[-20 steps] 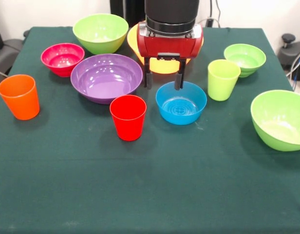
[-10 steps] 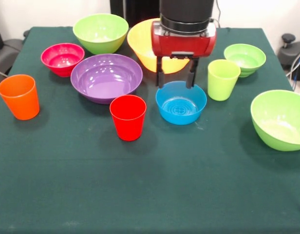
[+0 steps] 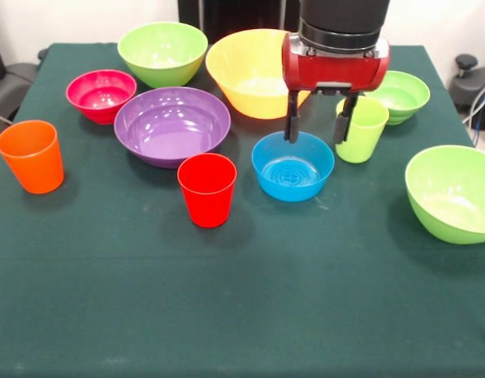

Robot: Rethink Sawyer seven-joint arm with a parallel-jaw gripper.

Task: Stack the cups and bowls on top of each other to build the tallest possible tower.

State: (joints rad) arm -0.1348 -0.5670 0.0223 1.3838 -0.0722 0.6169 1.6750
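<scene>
Lime green cup (image 3: 360, 128) stands upright on the green table (image 3: 242, 299), just right of the blue bowl (image 3: 293, 165) and in front of the small green bowl (image 3: 397, 95). It is judged light, thin-walled, stiff and slippery; the rim wall is best pinched, one finger inside. No tower is built yet; all cups and bowls stand apart. Gripper (image 3: 315, 126) hangs between blue bowl and lime cup, fingers spread, nothing held. Compared with a second ago, it has been shifted rightward, uncovering the yellow bowl (image 3: 250, 72).
</scene>
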